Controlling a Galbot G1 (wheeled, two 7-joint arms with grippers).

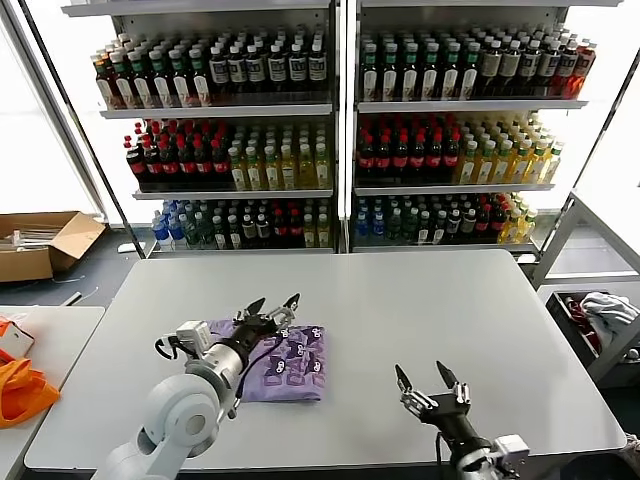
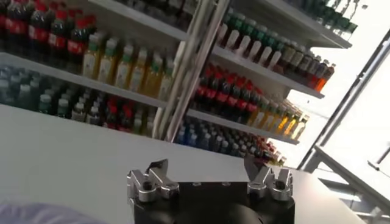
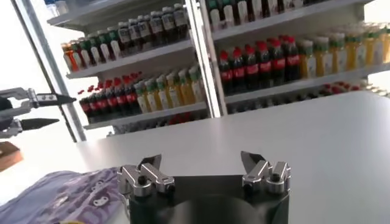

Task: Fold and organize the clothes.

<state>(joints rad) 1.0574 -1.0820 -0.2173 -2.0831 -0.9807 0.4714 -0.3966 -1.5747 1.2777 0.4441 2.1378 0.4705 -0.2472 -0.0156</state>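
The lavender T-shirt point(image 1: 285, 362) lies folded into a small rectangle on the grey table point(image 1: 420, 300), print side up. It also shows in the right wrist view point(image 3: 67, 198), and a pale edge of it shows in the left wrist view point(image 2: 36, 213). My left gripper point(image 1: 272, 305) is open and empty, well above the shirt; it shows in its own view point(image 2: 207, 167). My right gripper point(image 1: 424, 376) is open and empty, low over bare table to the right of the shirt; it shows in its own view point(image 3: 201, 161).
Shelves of bottles point(image 1: 340, 130) stand behind the table. A cardboard box point(image 1: 40, 245) sits on the floor at the far left. Orange fabric point(image 1: 20, 390) lies on a side table at the left. A bin with cloth point(image 1: 605, 320) stands at the right.
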